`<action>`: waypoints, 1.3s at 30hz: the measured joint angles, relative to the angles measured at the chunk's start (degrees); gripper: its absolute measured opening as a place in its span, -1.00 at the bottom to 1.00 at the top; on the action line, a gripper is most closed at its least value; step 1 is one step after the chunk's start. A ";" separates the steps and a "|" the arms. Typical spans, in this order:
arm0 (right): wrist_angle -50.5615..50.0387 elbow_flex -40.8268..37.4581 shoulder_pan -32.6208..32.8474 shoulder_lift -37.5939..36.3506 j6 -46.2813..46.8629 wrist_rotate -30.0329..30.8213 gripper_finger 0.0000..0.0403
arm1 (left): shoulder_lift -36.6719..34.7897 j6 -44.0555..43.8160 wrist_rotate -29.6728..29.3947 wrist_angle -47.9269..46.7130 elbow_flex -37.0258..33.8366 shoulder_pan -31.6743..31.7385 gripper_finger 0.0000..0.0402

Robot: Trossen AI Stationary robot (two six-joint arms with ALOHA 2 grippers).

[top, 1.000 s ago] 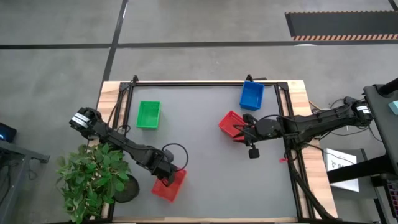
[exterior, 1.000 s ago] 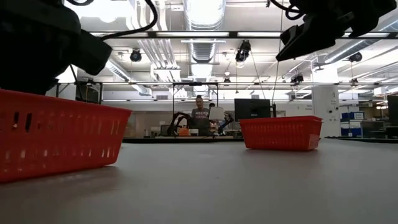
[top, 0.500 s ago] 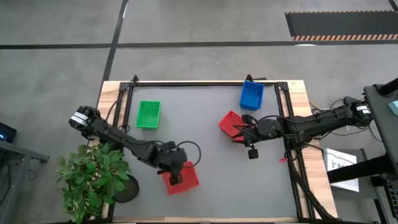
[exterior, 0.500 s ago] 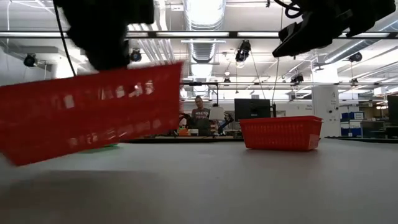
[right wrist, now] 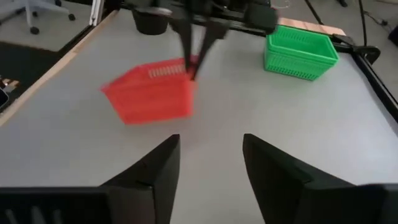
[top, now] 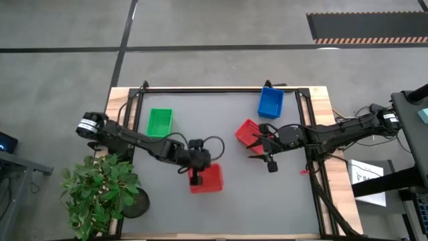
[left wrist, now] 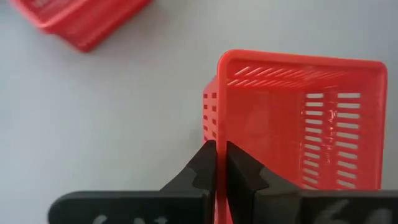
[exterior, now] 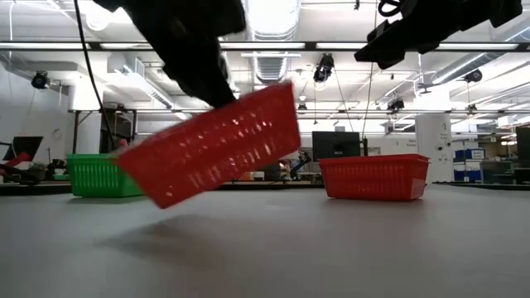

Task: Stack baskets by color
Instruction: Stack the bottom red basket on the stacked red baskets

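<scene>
A: Left gripper?
B: Pinched tight on one wall of a red basket, which is lifted clear of the table and tilted, between the green basket and the second red basket.

A: Right gripper?
B: Fingers spread wide, holding nothing, just beside the second red basket. The blue basket sits beyond that one, at the table's far edge.

A: Handling?
B: Looks light, thin lattice plastic, stiff enough, since one wall carries it. It probably swings, judging by the tilt. I'd grip the rim mid-wall, and nesting will need it level first.
</scene>
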 joint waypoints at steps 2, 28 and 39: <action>-0.05 0.00 0.00 0.02 0.32 0.00 -0.12 | 0.54 0.40 -0.19 1.92 -0.77 2.28 -0.99; 1.23 0.51 0.14 4.03 3.59 0.61 -0.06 | 8.83 13.17 -0.02 12.36 -0.49 12.13 -0.51; -4.63 10.04 1.37 18.77 -10.65 0.11 -0.06 | -1.81 21.27 -0.86 12.61 -2.29 8.41 -0.38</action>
